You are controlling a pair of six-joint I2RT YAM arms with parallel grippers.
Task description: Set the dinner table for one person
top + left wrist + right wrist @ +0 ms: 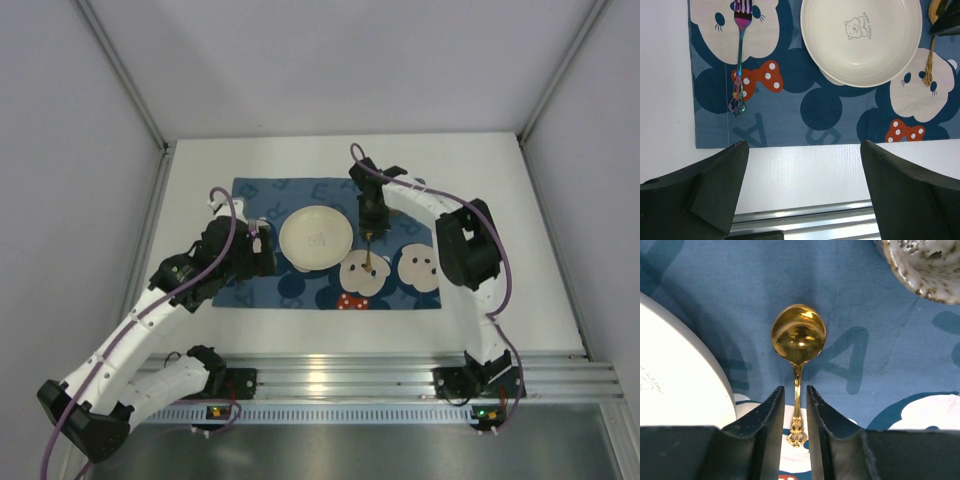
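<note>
The white dinner table carries a dark blue cartoon-mouse placemat. A white plate with a small bear print sits at its middle. A gold spoon lies on the placemat right of the plate. My right gripper straddles its handle, jaws narrowly apart, with a thin gap on each side. An iridescent fork lies on the placemat left of the plate. My left gripper is wide open and empty above the left part of the placemat, left of the plate.
A speckled ceramic cup stands on the placemat just beyond the spoon's bowl. An aluminium rail runs along the table's near edge. Grey walls enclose the table on three sides.
</note>
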